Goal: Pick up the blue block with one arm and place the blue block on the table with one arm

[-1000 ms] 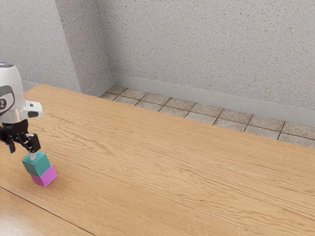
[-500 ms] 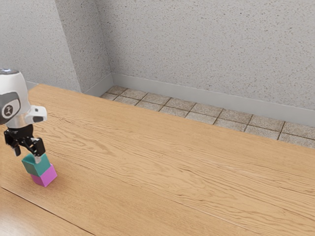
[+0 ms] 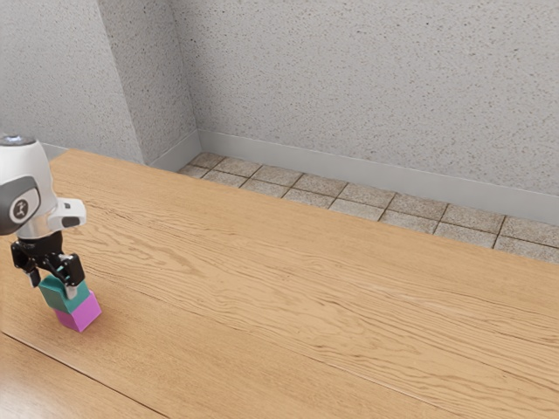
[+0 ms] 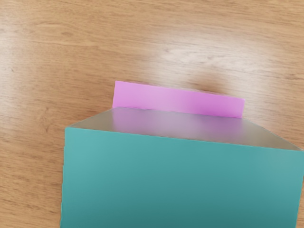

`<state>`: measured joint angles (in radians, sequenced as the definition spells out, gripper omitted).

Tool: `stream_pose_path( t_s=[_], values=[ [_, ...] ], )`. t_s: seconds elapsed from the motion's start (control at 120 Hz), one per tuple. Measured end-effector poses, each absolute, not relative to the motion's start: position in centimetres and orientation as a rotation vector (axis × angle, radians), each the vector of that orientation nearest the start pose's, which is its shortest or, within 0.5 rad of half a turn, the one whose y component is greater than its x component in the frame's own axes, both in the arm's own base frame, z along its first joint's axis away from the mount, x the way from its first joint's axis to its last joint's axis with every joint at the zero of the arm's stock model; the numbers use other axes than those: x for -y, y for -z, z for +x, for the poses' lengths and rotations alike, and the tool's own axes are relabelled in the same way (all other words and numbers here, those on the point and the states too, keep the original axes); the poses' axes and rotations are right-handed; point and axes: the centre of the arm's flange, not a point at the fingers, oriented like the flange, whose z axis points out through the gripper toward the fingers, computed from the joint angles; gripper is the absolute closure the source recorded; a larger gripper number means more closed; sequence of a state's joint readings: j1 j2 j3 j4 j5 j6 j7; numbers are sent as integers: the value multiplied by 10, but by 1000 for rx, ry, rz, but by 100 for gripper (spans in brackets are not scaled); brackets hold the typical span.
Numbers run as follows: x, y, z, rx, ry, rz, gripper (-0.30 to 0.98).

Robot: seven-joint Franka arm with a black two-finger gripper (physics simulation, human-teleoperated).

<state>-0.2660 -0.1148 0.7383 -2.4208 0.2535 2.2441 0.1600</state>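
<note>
Black and unclenched, the two-fingered gripper point(image 3: 54, 288) straddles the smooth teal-blue cube point(image 3: 58, 298), so grasping seems the step in hand, the next move calling for closing, then lifting clear of the flat-sided magenta cube point(image 3: 81, 314) beneath and lowering onto the grained, satiny wooden table point(image 3: 306, 305).

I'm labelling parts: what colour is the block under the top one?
Pink, clearest in the wrist view.

One blue-green block point(image 4: 180, 180), one pink block point(image 4: 178, 99), one robot arm point(image 3: 22, 175), one wooden table point(image 3: 306, 305)
</note>
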Motion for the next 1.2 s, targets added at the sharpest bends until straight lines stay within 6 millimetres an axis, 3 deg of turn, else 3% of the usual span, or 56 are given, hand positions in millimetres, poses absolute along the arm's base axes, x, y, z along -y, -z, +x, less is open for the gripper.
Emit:
stream_pose_path(
  t_s=[0.192, 0.442, 0.9, 1.033, 1.2],
  values=[
    [-224, -330, 414, 232, -170, -3041, 1],
    [-224, -329, 416, 235, -156, -3041, 21],
    [-222, -338, 424, 228, -113, -3042, 29],
    [-205, -347, 440, 188, -71, -3060, 32],
    [-161, -351, 461, 108, -35, -3109, 32]
  ],
)
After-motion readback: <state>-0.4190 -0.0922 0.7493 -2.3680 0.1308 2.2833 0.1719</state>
